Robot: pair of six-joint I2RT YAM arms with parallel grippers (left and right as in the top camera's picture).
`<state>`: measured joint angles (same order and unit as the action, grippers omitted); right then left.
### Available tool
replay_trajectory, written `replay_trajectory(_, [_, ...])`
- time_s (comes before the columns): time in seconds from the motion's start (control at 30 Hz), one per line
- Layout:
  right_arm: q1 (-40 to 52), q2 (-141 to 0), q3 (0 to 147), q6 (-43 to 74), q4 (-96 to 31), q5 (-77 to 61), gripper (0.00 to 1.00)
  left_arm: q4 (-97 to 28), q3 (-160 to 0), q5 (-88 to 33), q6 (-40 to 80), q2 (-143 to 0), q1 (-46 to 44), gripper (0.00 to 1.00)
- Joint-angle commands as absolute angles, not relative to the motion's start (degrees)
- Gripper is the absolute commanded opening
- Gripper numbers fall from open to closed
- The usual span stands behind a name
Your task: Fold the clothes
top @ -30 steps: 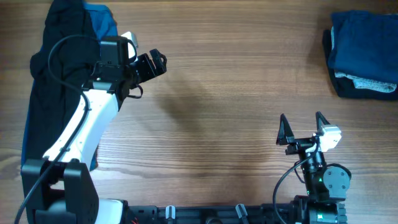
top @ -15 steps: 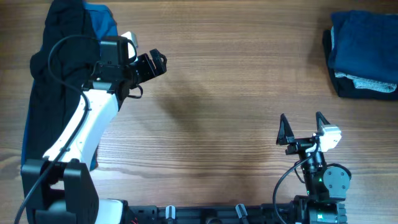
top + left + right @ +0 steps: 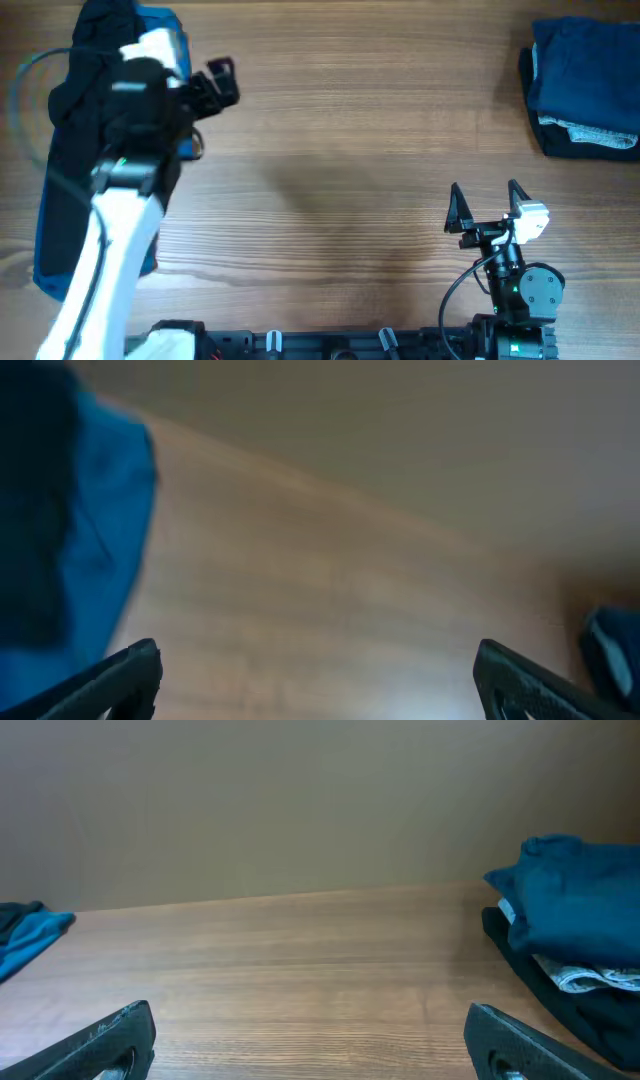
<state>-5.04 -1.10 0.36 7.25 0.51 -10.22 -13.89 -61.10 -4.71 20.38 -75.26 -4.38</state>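
Here, nearest the front edge of the wooden tabletop (image 3: pixel 350 130), the right pincer (image 3: pixel 486 202) stands on the right side with its two black fingers spread to their widest and nothing between them. Its own wrist camera shows the same wide gap (image 3: pixel 315 1045) over bare wood. Along the left edge lies a long heap of loose clothes (image 3: pixel 62 190), mostly black fabric with brighter blue showing at its near and far ends. The white left arm (image 3: pixel 105 260) crosses above that heap and appears blurred in the overhead view. Farther back, the left pincer (image 3: pixel 226 82) hangs over bare wood just beside the heap's right border, fully open and gripping nothing. Seen from its wrist camera, the fingertips sit at the two lower corners of the picture (image 3: pixel 320 680), with only wood grain between them and the blue and black cloth (image 3: pixel 70 540) off to the left side, apart from both tips. At the far right corner, well apart from both pincers, rests a folded stack (image 3: pixel 585 90) of garments: dark blue on top, a pale denim strip beneath it, black at the bottom. The right wrist view shows that stack (image 3: pixel 570 935) ahead and to the right, squared up on the wood.
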Motion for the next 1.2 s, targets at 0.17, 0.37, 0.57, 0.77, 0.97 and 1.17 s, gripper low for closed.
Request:
replay_trajectory(0.17, [-4.8, -0.2, 0.3, 6.1, 0.8, -9.2, 1.00, -11.8, -47.1, -3.1, 17.1, -54.9, 2.7, 1.00])
replay_trajectory(0.37, [-4.8, -0.2, 0.3, 6.1, 0.8, -9.2, 1.00, 8.1, -25.2, -4.3, 17.1, -39.6, 3.0, 1.00])
replay_trajectory(0.57, [-4.8, -0.2, 0.3, 6.1, 0.8, -9.2, 1.00, 18.6, -9.7, -6.2, 17.1, -27.7, 3.0, 1.00])
replay_trajectory(0.77, [-4.8, -0.2, 0.3, 6.1, 0.8, -9.2, 1.00, 11.5, -8.4, -5.9, 16.6, -18.0, 3.0, 1.00])
replay_trajectory(0.97, [-4.8, -0.2, 0.3, 6.1, 0.8, -9.2, 1.00, 2.5, -8.4, -5.2, 16.7, -9.9, 3.0, 1.00])
replay_trajectory(1.17, [-4.8, -0.2, 0.3, 6.1, 0.8, -9.2, 1.00, 0.6, -7.2, -4.6, 16.7, -6.3, 2.7, 1.00])
